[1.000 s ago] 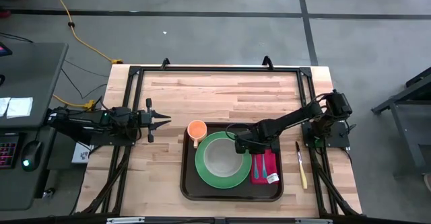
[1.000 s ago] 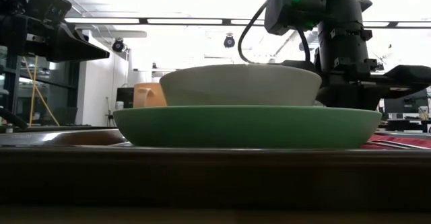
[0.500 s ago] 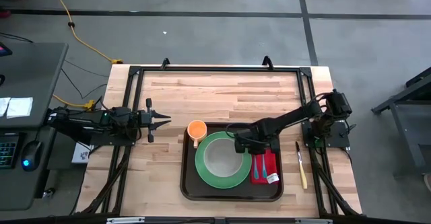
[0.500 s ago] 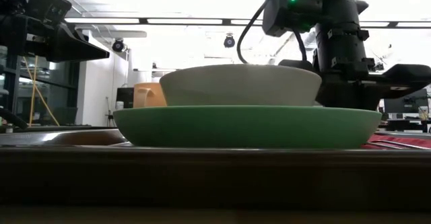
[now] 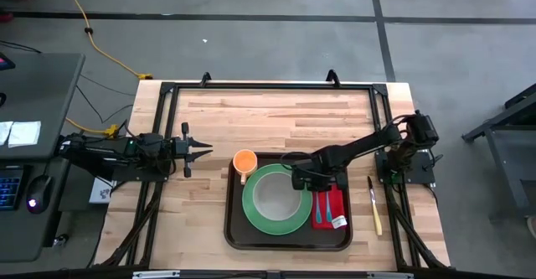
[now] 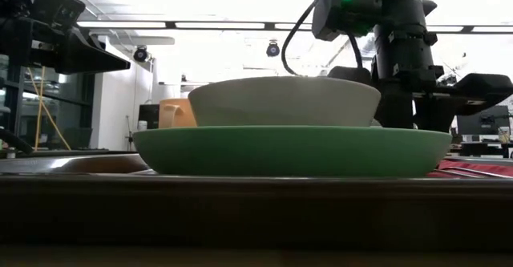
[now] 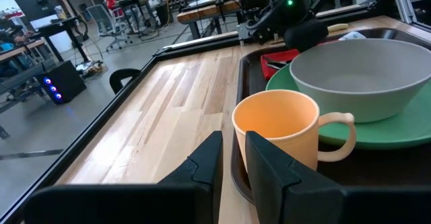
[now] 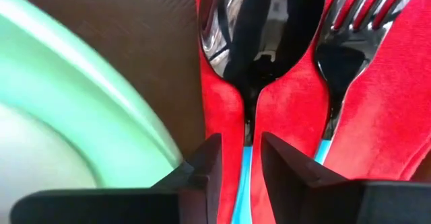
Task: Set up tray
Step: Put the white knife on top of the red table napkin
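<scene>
Lying near the front edge of the bench (image 5: pixel 276 116), right of its middle, the tray (image 5: pixel 237 233) is seen carrying a green plate (image 5: pixel 253 218) with a pale bowl (image 5: pixel 274 195) on it, an orange cup (image 5: pixel 244 161) in its far left corner, and a red napkin (image 5: pixel 328 212) along its right side. The right gripper (image 5: pixel 320 192) is held low over the tray, at the napkin's far end just beside the plate; its fingers (image 8: pixel 202 167) are slightly apart, one on each side of the handle of a spoon (image 8: pixel 259 42) without clamping it, and a fork (image 8: pixel 350 35) is laid beside the spoon. The left gripper (image 5: pixel 203 150) is held near the bench's left edge, apart from the tray, its fingers (image 7: pixel 209 163) parted by a narrow gap with nothing between them.
</scene>
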Controlling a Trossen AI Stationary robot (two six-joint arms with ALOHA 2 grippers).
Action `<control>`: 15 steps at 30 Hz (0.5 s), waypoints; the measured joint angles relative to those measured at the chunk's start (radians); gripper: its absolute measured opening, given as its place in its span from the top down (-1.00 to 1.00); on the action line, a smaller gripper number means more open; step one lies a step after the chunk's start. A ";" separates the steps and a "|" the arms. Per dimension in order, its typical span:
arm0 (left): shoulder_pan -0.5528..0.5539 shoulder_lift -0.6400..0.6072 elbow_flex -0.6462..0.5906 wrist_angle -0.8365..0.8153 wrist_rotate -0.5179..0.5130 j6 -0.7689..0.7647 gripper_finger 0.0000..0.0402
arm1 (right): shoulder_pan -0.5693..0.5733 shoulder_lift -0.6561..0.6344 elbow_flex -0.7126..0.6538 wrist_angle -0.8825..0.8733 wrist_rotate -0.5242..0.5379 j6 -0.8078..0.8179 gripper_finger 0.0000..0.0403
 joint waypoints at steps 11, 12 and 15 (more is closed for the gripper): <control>0.000 0.000 0.000 0.000 0.000 0.000 0.52 | 0.000 -0.096 0.000 -0.097 0.030 -0.002 0.59; 0.000 0.000 0.000 0.000 0.000 0.000 0.52 | 0.000 -0.112 0.000 -0.116 0.030 -0.010 0.59; 0.000 0.000 0.000 0.000 0.000 0.000 0.52 | 0.000 -0.165 0.000 -0.180 0.031 -0.016 0.59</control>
